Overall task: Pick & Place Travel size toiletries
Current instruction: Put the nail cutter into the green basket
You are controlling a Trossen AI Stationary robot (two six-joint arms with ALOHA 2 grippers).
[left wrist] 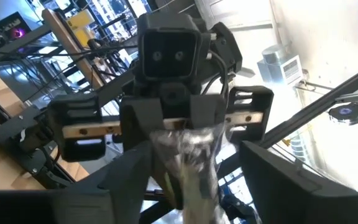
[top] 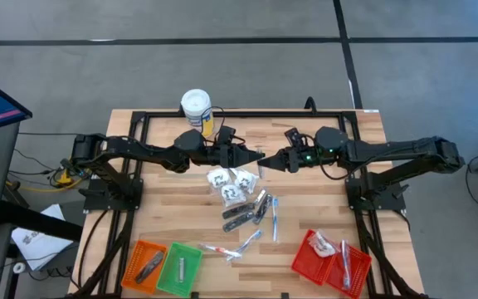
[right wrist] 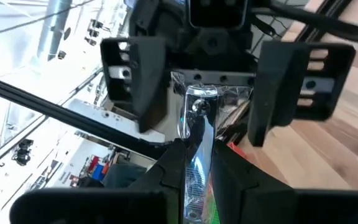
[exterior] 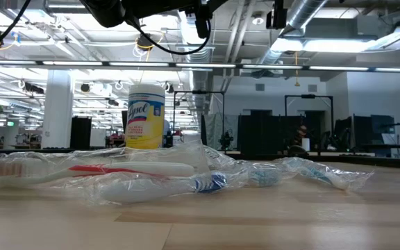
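High over the table's middle my two grippers face each other. My right gripper (top: 274, 159) (right wrist: 194, 155) is shut on a slim toiletry in a clear silvery wrapper (right wrist: 199, 115) (left wrist: 188, 155). My left gripper (top: 256, 156) (left wrist: 191, 180) is open, its fingers standing on either side of the wrapper; whether they touch it I cannot tell. Below them on the wood lie white sachets (top: 229, 184), several wrapped sticks (top: 251, 209) and wrapped toothbrushes (top: 231, 247) (exterior: 117, 177). My right gripper pinches one end of the wrapped toiletry (right wrist: 194, 146) between its two fingers. The fingers come level from the table's right side. The item sticks out crosswise to the fingers toward the table's near side, lifted clear of the table.
A yellow canister with a white lid (top: 197, 106) (exterior: 145, 117) stands at the far edge. An orange basket (top: 143, 264) and a green basket (top: 179, 267) sit at the near left, a red basket (top: 330, 259) holding wrapped items at the near right.
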